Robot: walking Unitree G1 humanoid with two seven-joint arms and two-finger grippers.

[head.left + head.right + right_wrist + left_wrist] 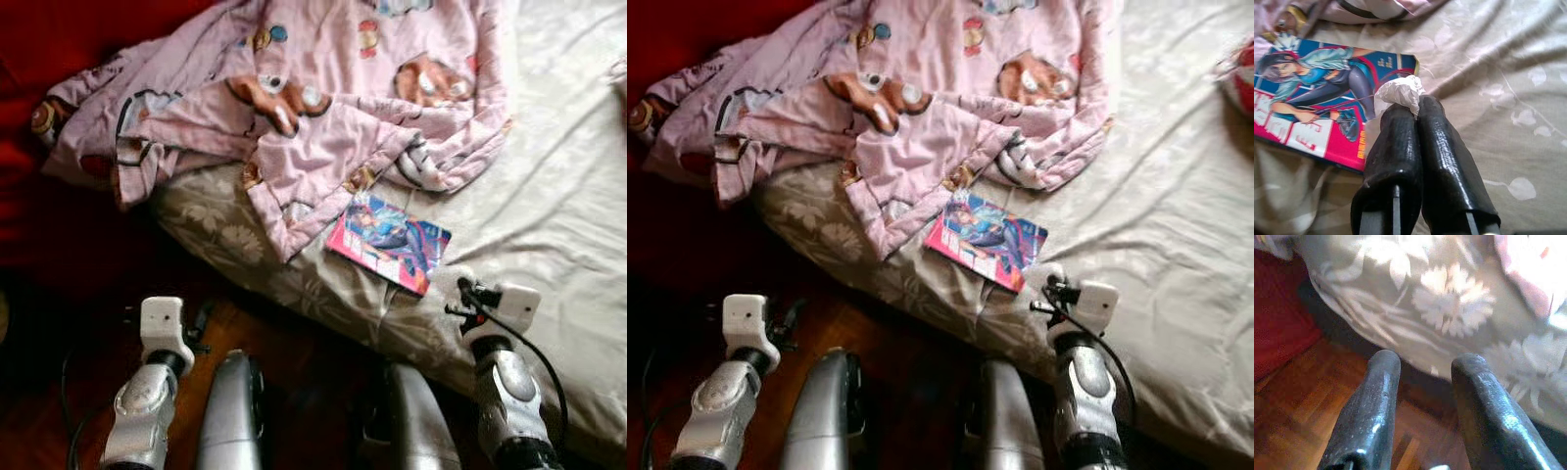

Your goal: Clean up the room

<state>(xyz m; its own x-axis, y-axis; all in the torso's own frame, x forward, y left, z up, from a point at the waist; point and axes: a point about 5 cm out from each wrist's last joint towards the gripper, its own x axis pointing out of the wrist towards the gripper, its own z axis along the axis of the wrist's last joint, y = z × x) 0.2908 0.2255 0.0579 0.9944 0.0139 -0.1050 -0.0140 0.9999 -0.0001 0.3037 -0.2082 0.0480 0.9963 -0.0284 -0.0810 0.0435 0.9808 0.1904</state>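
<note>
Pinching a crumpled white paper wad (1399,94) between fingers pressed together at their tips, the right end effector (1410,110) hangs low over the bed (549,196) at the lower right of the head views. Just beyond that wad lies a comic book (389,241), pink and blue on its cover, flat on the pale floral sheet at the centre of the frame. Its long axis runs diagonally from upper left to lower right, and its nearest corner points toward the right arm, which is plainly the nearer of the two. The wad overlaps the book's edge in the wrist view (whether it touches the cover I cannot tell). My guess is that the wad, already gripped, has to be carried off before the book is taken.

The left end effector (1425,396) is spread, fingers parted, above the dark wooden floor (1298,401) at the lower left, close to the overhanging side of the bed. A rumpled pink blanket (313,98) with cartoon prints covers the upper half, one fold ending just beside the book's upper edge, and a red cloth (59,39) fills the upper left corner.
</note>
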